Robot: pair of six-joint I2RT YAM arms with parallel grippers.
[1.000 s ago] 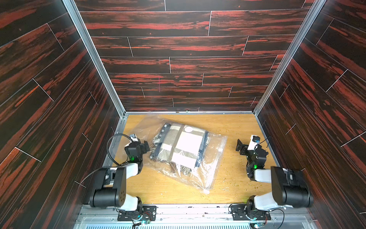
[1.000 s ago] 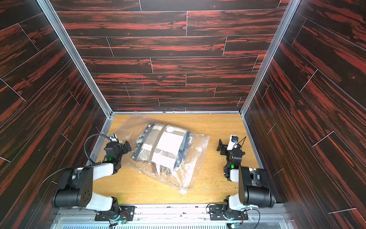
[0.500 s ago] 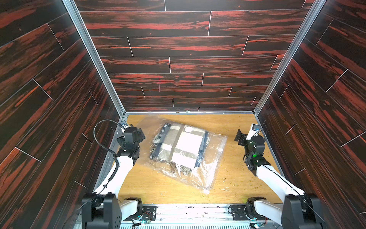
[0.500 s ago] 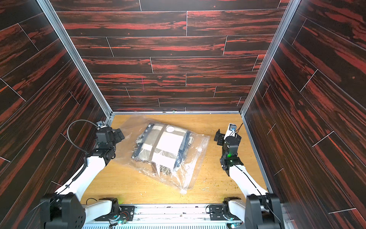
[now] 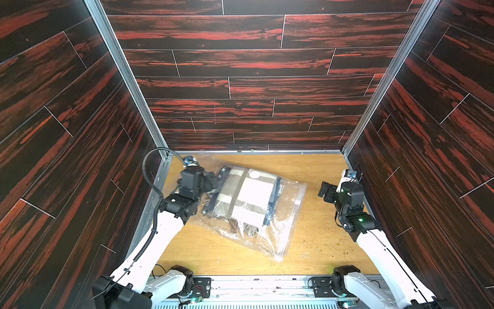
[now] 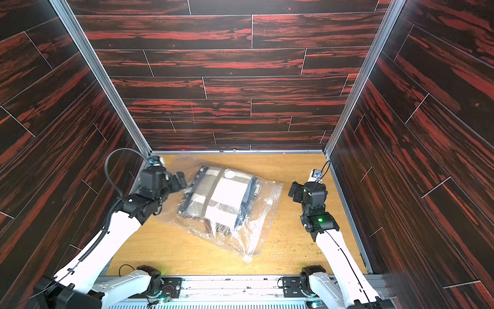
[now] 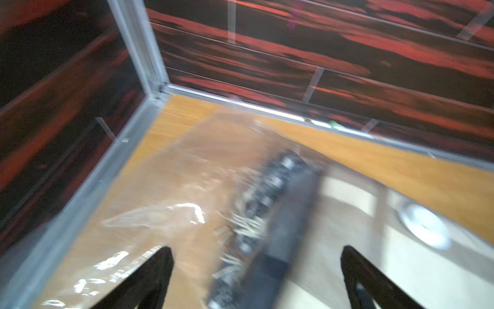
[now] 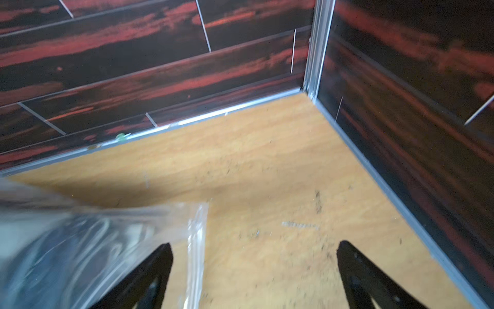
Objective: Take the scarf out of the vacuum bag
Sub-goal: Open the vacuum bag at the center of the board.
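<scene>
White arms (image 5: 163, 235), black joints (image 5: 177, 204) (cabled).

On the table (image 5: 315, 171), between the two arms, the vacuum bag (image 5: 283, 227) lies flat and askew, one corner toward the far left corner of the enclosure and the opposite corner toward the near edge. The scarf (image 5: 248, 198) sits folded inside it, filling the bag's middle. The valve disc (image 5: 254, 174) rests over the scarf's far end, and the slider clip (image 5: 278, 258) sits at the bag's nearest corner. The left gripper (image 5: 211, 182) hangs over the bag's left margin, just beside the scarf's edge. The right gripper (image 5: 324, 190) stands right of the bag, apart from it, near the right wall.
</scene>
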